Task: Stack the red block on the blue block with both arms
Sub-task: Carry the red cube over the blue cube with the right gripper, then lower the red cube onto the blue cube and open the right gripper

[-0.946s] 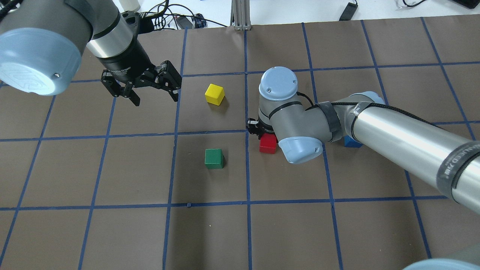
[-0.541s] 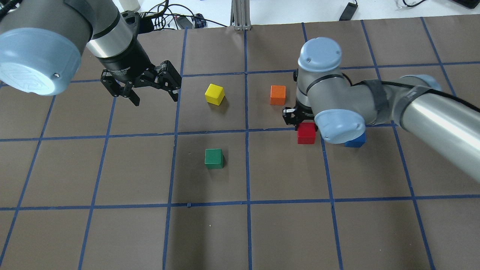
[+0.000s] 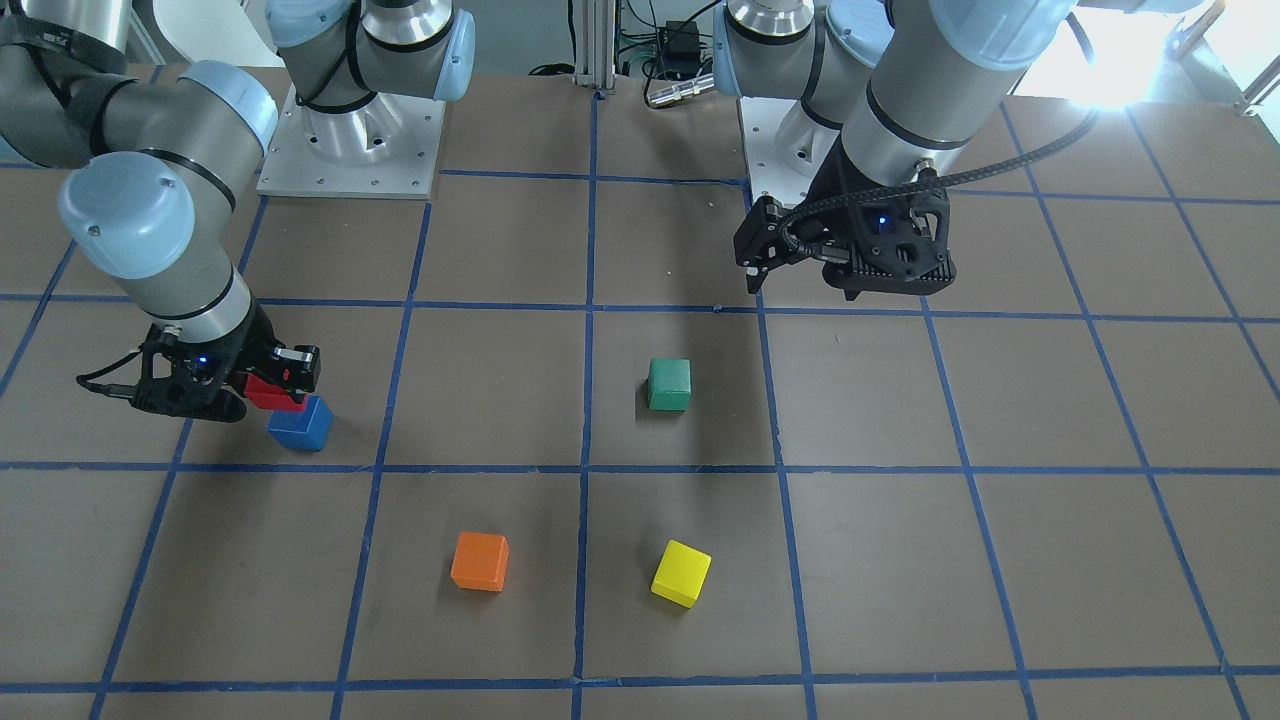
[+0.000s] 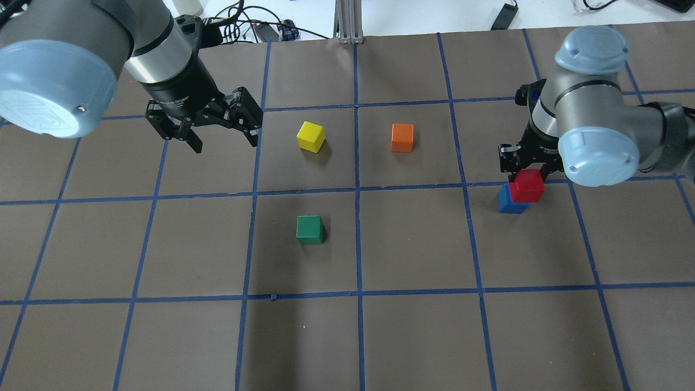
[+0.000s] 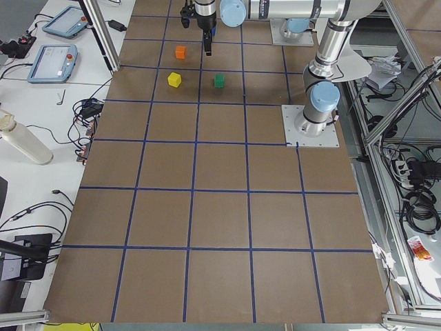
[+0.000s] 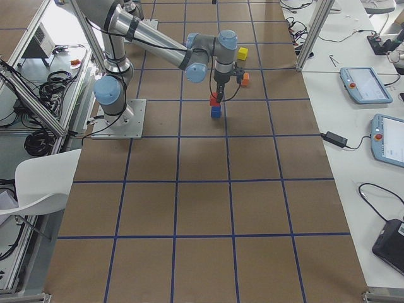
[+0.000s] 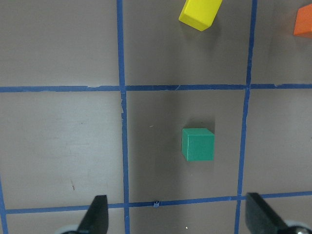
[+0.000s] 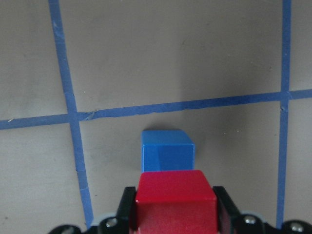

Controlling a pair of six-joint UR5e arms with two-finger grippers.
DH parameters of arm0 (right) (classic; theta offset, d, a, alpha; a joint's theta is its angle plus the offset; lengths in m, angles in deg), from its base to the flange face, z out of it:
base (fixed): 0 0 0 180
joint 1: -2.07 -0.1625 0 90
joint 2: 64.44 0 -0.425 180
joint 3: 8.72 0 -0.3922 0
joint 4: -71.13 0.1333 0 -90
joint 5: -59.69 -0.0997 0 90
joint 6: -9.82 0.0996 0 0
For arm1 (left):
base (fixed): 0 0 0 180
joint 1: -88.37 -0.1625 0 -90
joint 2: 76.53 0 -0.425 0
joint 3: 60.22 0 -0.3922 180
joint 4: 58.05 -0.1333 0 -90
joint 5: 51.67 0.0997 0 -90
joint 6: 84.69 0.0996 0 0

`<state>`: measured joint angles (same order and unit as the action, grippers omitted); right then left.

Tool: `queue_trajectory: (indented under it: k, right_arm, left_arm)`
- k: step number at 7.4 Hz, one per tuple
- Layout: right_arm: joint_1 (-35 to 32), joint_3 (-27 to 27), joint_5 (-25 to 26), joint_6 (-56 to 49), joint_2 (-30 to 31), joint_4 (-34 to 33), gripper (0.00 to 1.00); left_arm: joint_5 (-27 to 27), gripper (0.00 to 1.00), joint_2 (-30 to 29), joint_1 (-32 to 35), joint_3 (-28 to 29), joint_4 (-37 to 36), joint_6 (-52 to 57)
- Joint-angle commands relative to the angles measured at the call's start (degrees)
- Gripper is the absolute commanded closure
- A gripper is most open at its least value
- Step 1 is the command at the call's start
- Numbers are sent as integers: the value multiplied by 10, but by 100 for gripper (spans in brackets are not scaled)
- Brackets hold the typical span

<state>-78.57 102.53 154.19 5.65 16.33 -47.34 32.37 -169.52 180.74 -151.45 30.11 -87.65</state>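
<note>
Two hands to log. My right hand (image 4: 528, 175) is clamped shut on the small matte bright-red cube (image 4: 529, 185). The fingers press two opposite side faces, which leaves the underside free to land. That cube hangs over the small matte blue cube (image 4: 506, 202), which sits on the brown paper surface (image 4: 412, 336) just beside a blue tape line (image 4: 483, 187) (right part of the overhead view). Alignment looks close, not exact. Red and blue are not touching; there is still a clear gap between them.

My read is that this is the placing step, with lowering and release not yet done. My left hand (image 4: 225, 144) is spread wide and holds nothing. It hovers well apart from the stack, parked out of the way, I'd guess.

For room, the small matte orange cube (image 4: 402, 137) is the nearest neighbour and it is well apart. The small yellow cube (image 4: 311, 136) and small green cube (image 4: 310, 229) are farther off. Bare surface shows around the blue cube, so my fingers should be able to spread and lift straight up.
</note>
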Motion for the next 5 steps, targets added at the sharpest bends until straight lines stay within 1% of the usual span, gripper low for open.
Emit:
queue_trajectory:
  k: [1, 2, 4, 5]
  right_arm:
    - [9, 13, -21, 0, 5, -4, 100]
    - [9, 13, -26, -6, 4, -10, 100]
    - [9, 14, -26, -7, -10, -54, 100]
    - [9, 17, -27, -4, -13, -60, 100]
  left_arm:
    - [0, 0, 0, 0, 0, 0, 1]
    - [0, 0, 0, 0, 0, 0, 1]
    - [0, 0, 0, 1, 0, 0, 1]
    - [0, 0, 0, 0, 0, 0, 1]
